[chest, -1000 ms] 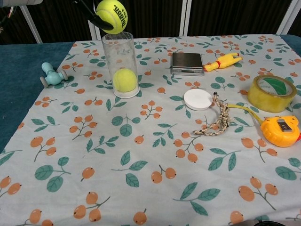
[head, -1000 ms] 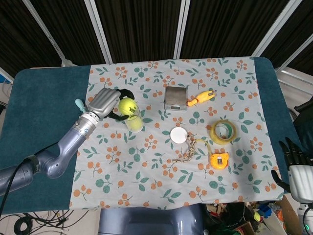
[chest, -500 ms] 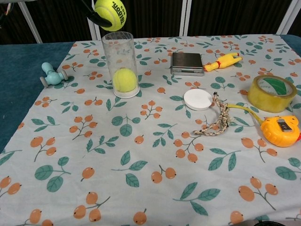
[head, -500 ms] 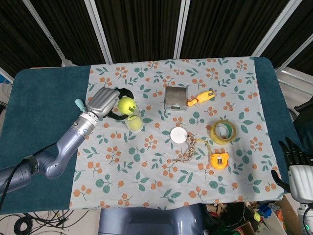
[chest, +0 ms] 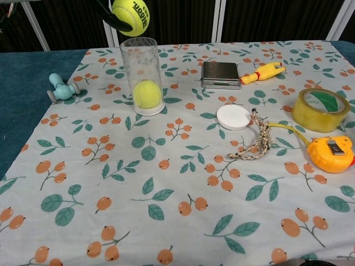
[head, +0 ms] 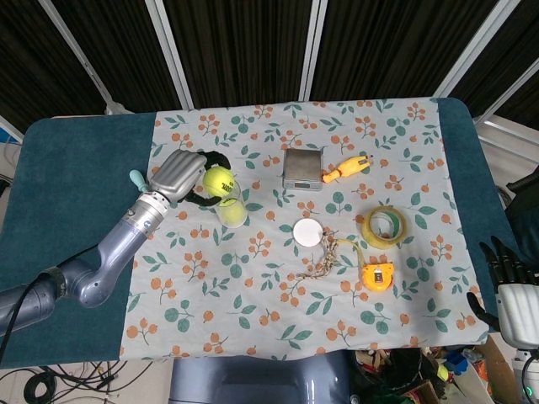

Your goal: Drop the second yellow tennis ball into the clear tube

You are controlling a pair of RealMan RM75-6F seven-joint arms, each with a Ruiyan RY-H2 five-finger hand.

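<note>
My left hand [head: 178,175] holds a yellow tennis ball [head: 219,181] above the open top of the clear tube [chest: 142,75]. In the chest view that ball [chest: 131,13] hangs just over the tube's rim, with dark fingertips [chest: 113,22] against its left side. The tube stands upright on the cloth with another yellow tennis ball [chest: 147,94] at its bottom. My right hand [head: 507,273] rests low at the right edge of the head view, off the table, its fingers apart and nothing in it.
A teal dumbbell-shaped toy [chest: 61,86] lies left of the tube. A small scale [chest: 220,73], a yellow rubber chicken [chest: 263,72], a white disc [chest: 233,116], a rope piece [chest: 252,142], a tape roll [chest: 320,109] and an orange tape measure [chest: 330,153] lie to the right.
The held ball has risen slightly above the tube. The right hand has not moved.
</note>
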